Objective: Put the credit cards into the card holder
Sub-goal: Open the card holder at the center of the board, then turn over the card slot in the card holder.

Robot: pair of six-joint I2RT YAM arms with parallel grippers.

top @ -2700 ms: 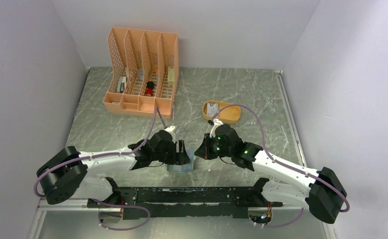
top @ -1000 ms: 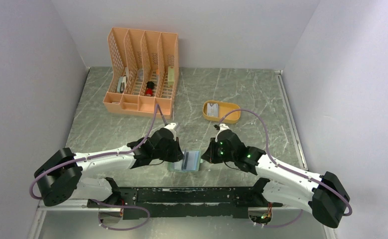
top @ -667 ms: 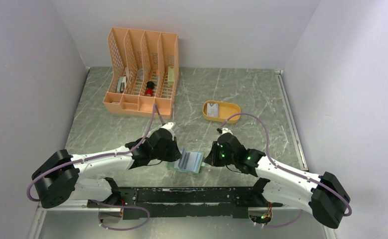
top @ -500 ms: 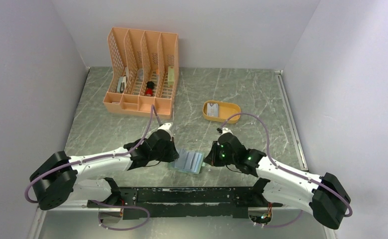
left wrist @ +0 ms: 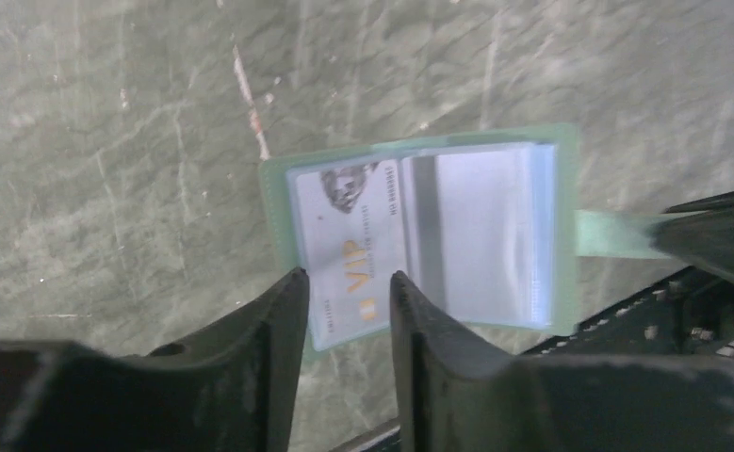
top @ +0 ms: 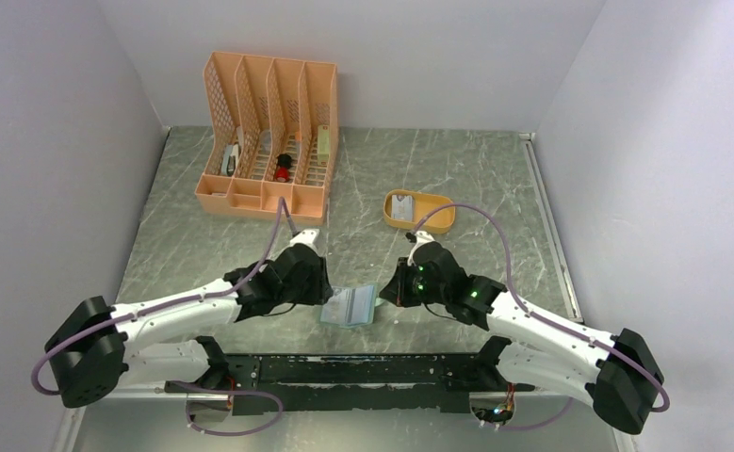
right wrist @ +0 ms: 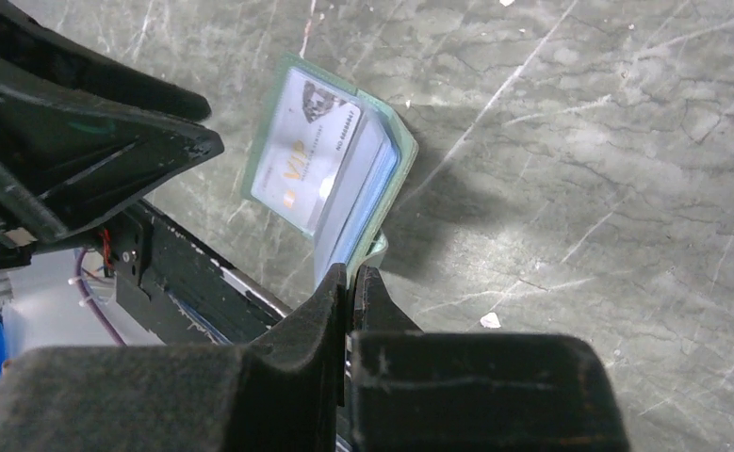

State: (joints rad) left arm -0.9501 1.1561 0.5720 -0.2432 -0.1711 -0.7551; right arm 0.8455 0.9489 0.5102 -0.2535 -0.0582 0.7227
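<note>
The sage-green card holder (top: pixel 349 306) lies open on the table near the front edge, its clear sleeves up. A pale credit card (left wrist: pixel 349 250) with "VIP" print sits in its left sleeve, and also shows in the right wrist view (right wrist: pixel 297 160). My left gripper (left wrist: pixel 344 282) is open and empty, just above the holder's (left wrist: pixel 476 226) near-left corner. My right gripper (right wrist: pixel 351 273) is shut on the holder's snap tab (left wrist: pixel 617 235) and lifts that right edge of the holder (right wrist: pixel 382 188). Another pale card (top: pixel 400 207) lies in the mustard tray (top: pixel 435 219).
A peach lattice desk organizer (top: pixel 269 137) with small items stands at the back left. The black arm rail (top: pixel 344 372) runs just in front of the card holder. Walls close in on the left, right and back.
The card holder still lies open on the table. My left gripper has let go of it and drawn back left. My right gripper still holds the tab.
</note>
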